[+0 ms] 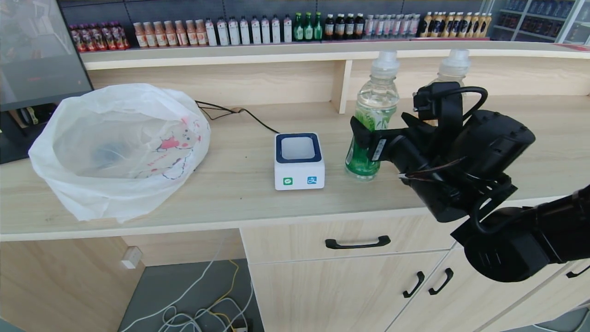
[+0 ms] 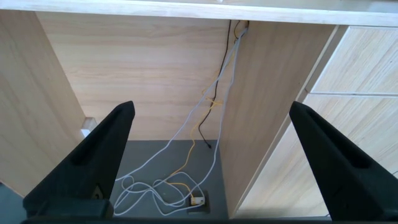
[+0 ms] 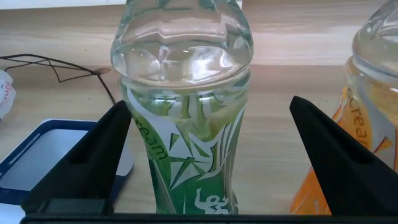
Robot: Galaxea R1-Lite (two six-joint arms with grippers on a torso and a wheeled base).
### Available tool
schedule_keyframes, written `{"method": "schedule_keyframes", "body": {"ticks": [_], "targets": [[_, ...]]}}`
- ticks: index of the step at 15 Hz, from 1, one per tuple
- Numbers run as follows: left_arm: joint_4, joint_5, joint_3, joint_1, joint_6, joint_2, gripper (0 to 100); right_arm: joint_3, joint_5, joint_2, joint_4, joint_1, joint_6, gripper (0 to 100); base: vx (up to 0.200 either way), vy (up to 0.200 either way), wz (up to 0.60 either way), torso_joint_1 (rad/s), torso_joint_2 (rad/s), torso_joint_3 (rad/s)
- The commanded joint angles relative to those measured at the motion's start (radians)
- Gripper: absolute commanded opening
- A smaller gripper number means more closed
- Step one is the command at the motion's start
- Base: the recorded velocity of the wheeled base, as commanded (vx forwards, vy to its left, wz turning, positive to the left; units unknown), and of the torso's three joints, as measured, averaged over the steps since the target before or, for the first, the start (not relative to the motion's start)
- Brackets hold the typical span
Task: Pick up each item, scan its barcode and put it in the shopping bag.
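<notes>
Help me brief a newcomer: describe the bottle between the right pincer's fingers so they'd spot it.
On the wooden counter, find the white scanner box mid-counter. The bottle stands upright just to the robot's right of it. Unlike the orange-labelled bottle farther back, its label is green and leaf-patterned.

Wooden counter [image 1: 239, 184] with drawers [image 1: 345, 240], bottle-lined shelf [image 1: 276, 46] behind.

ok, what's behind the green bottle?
A second bottle, white cap, orange label, stands behind and to the right of the green bottle. The right arm covers its lower half in the head view.
</notes>
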Motion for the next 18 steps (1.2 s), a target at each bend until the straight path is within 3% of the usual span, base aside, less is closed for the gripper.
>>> {"method": "schedule_keyframes", "body": {"ticks": [1,18], "targets": [[0.0,0.0,0.0,0.0,0.0,0.0,100,-0.043,-0.001,0.029,0.002,-0.007,0.0,100,0.0,0.0,0.0,0.0,0.0,0.0],[0.0,0.0,0.0,0.0,0.0,0.0,100,-0.159,0.018,0.07,0.136,-0.035,0.001,100,0.0,0.0,0.0,0.0,0.0,0.0]]}}
